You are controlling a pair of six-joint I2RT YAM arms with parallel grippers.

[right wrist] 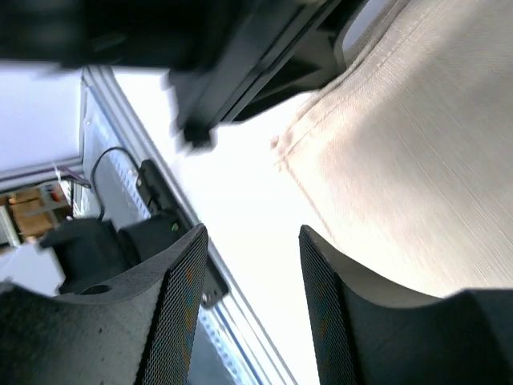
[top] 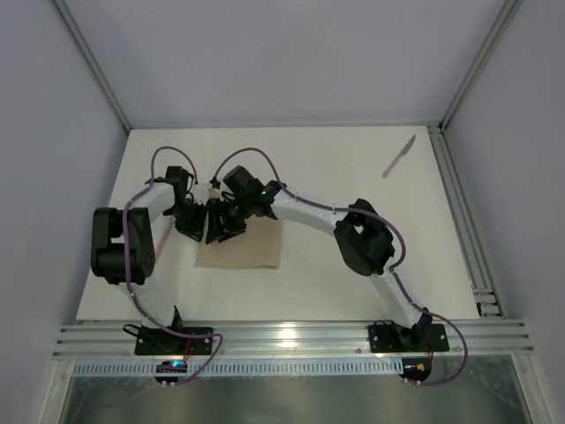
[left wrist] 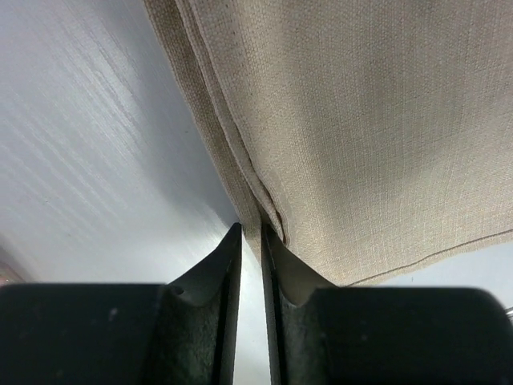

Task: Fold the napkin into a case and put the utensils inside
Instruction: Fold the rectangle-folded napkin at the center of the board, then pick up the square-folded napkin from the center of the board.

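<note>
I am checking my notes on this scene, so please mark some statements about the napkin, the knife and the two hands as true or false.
1. The napkin is folded in layers. True.
2. The right hand is open and empty. True.
3. The knife lies on the napkin. False: it lies near the far right corner of the table, apart from the napkin.
4. The left hand is far from the napkin. False: its tips are at the napkin's edge.
</note>
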